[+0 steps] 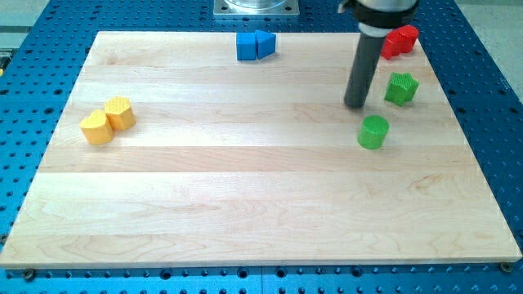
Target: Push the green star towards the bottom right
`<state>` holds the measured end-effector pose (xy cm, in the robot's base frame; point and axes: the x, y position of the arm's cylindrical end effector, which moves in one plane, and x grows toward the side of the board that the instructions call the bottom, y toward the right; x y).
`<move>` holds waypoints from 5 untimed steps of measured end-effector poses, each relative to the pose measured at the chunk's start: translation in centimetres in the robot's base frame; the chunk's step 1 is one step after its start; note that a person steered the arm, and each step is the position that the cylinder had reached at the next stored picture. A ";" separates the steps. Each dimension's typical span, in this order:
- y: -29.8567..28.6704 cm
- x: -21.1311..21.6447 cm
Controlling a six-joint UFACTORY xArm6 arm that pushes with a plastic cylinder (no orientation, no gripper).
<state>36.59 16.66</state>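
The green star [401,88] lies on the wooden board [245,188] at the view's upper right. My tip [355,104] rests on the board just left of the star, with a small gap between them. A green round block [373,131] sits just below and to the right of the tip, below-left of the star. The dark rod rises from the tip toward the view's top.
A red block [400,40] sits at the view's top right, partly behind the rod. Two blue blocks [255,45] touch each other at the top centre. Two yellow blocks [108,120] touch at the left. A blue perforated table [490,98] surrounds the board.
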 end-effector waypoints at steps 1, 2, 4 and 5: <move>2.6 -0.1; 2.6 -0.7; 4.6 -5.3; 7.3 -5.6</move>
<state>30.95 23.91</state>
